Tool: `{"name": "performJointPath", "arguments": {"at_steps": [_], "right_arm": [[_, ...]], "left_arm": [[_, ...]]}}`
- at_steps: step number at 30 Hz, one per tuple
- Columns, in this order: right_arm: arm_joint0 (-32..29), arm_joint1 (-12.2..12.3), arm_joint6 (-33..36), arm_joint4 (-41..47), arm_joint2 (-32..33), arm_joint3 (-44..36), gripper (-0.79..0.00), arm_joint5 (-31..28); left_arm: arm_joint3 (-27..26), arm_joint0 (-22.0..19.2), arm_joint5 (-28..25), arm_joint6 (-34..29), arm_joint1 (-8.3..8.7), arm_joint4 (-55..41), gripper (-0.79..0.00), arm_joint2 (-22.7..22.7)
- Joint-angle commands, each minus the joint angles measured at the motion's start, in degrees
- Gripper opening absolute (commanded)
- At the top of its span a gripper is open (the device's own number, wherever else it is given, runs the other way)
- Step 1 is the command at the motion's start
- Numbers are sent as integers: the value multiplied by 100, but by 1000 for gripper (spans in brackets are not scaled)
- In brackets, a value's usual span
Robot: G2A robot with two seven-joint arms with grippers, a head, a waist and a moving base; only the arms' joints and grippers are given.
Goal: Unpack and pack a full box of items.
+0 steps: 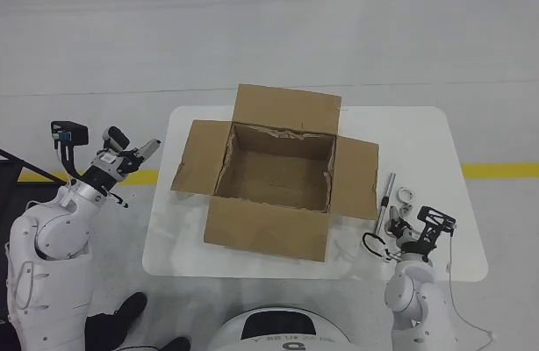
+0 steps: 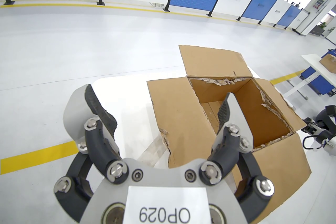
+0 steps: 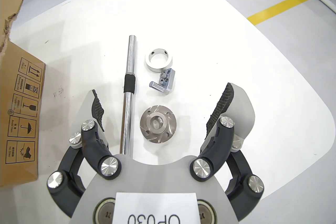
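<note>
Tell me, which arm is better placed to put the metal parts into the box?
Probably the right arm: its open jaws hang over the rod, ring, bracket and disc; the left arm is across the box.

Bright, even overhead light fills the hall, so the white rounded table [image 1: 427, 140] looks nearly shadowless. Only soft, pale shadows lie on it beside the open brown cardboard box [image 1: 278, 171] and under its flaps. In the right wrist view the polished steel rod with a black band [image 3: 128, 104] carries a thin streak of glare, and both wrist views bow lines near their edges — the yellow floor stripe [image 3: 288, 3] bends.
</note>
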Motion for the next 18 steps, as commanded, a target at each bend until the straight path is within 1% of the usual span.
{"name": "performJointPath", "arguments": {"at_steps": [1,2,5,7,8,10,11,12,14,16,17,18], "right_arm": [[0,0,0,0,0,0,0,-1],[7,6,51,-7,-7,43,0,-71],[-50,62,236,-73,143,65,0,-560],[-106,89,322,-94,244,45,0,-718],[-136,106,394,-185,270,28,-172,-824],[-186,133,521,-354,303,-14,-397,-971],[-204,143,559,-421,306,-30,-431,-1021],[-211,150,574,-488,301,-35,-440,-1020],[-134,154,656,-742,226,47,-446,-819],[30,153,817,-1107,69,187,-474,-546],[76,157,878,-1283,-18,239,-477,-520],[98,159,904,-1395,-77,267,-462,-498]], "left_arm": [[0,0,0,-4,0,-2,0,0],[0,0,0,-4,0,-2,0,0],[0,0,0,-4,0,-2,0,0],[0,0,0,-4,0,-2,0,0],[0,0,0,-4,0,-2,0,0],[0,0,0,-4,0,-2,0,0],[0,0,0,-4,0,-2,0,0],[0,0,0,-4,0,-2,0,0],[0,0,0,-4,0,-2,0,0],[0,0,0,-4,0,-2,0,0],[0,0,0,-4,0,-2,0,0],[0,0,0,-4,0,-2,0,0]]}}
